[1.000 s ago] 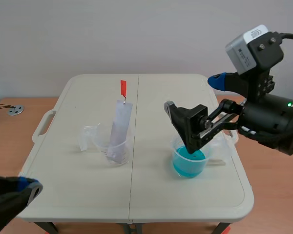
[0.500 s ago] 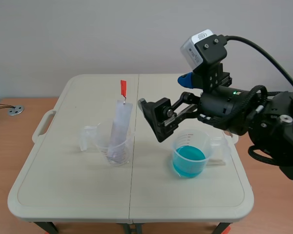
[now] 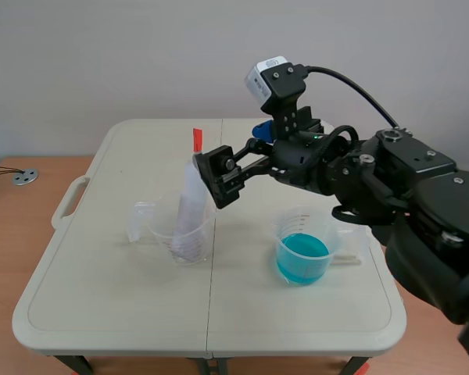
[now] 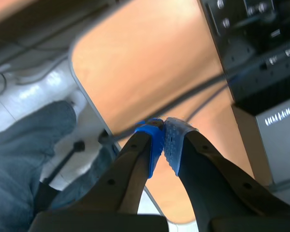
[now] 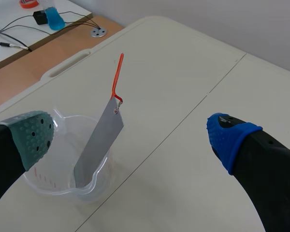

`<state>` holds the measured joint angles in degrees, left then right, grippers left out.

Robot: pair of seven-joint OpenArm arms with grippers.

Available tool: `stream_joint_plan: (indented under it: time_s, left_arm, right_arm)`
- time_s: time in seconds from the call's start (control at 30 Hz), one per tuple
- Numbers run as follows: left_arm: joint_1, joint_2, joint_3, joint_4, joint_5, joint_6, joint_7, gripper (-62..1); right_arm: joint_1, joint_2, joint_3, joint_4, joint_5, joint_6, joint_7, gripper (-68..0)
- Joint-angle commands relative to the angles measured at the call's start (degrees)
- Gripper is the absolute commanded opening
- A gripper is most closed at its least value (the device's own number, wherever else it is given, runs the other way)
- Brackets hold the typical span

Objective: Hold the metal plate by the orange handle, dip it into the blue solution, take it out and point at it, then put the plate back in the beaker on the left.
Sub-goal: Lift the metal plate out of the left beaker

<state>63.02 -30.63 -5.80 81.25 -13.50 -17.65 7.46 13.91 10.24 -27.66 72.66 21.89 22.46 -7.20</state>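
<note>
1. Here, find the metal plate [image 5: 99, 145] propped tilted in the left beaker [image 5: 53, 188], its orange handle [image 5: 118, 75] poking up free for pinching.
2. Note the right tool [image 5: 133, 137] wide open, empty, hovering near that handle.
3. Spot the blue solution [image 3: 302, 254] well apart on the counter [image 3: 102, 312].
4. Count the left tool [image 4: 163, 145] closed on nothing, off the counter.

A laboratory-type test room is indicated: a clear beaker [image 3: 189, 238] and a beaker of blue solution [image 3: 302, 256] are set on a folding plastic table [image 3: 125, 301], with a plain wall [image 3: 102, 55] behind and a wooden desk top [image 3: 12, 234] below.
</note>
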Motion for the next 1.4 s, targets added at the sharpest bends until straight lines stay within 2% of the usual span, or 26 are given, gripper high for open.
stream_joint_plan:
  time_s: [0.0, 0.5, 0.8, 0.97, 1.37]
  left_arm:
    - [0.11, 0.13, 0.11, 0.04, -0.37, -0.11, -0.52, -58.2]
    - [-0.04, 0.13, 0.11, -0.68, -0.37, -0.07, -0.33, -58.2]
    - [-0.04, 0.13, 0.11, -0.68, -0.39, -0.09, -0.33, -58.2]
    - [-0.04, 0.13, 0.11, -0.68, -0.39, -0.09, -0.33, -58.2]
    - [-0.35, 0.13, 0.11, -0.68, -0.39, -0.09, -0.31, -58.2]
  right_arm:
    - [2.47, -0.83, -0.35, -0.31, 0.39, -0.17, 0.90, -1.2]
    - [12.15, -7.32, -5.88, -14.01, 0.42, -0.17, 1.01, -1.2]
    - [12.92, -9.73, -5.90, -15.26, 0.44, -0.17, 0.81, -1.2]
    - [12.94, -10.49, -5.90, -15.26, 0.44, -0.17, -0.98, -1.3]
    - [12.96, -10.88, -5.90, -15.26, 0.46, -0.17, -1.92, -21.3]
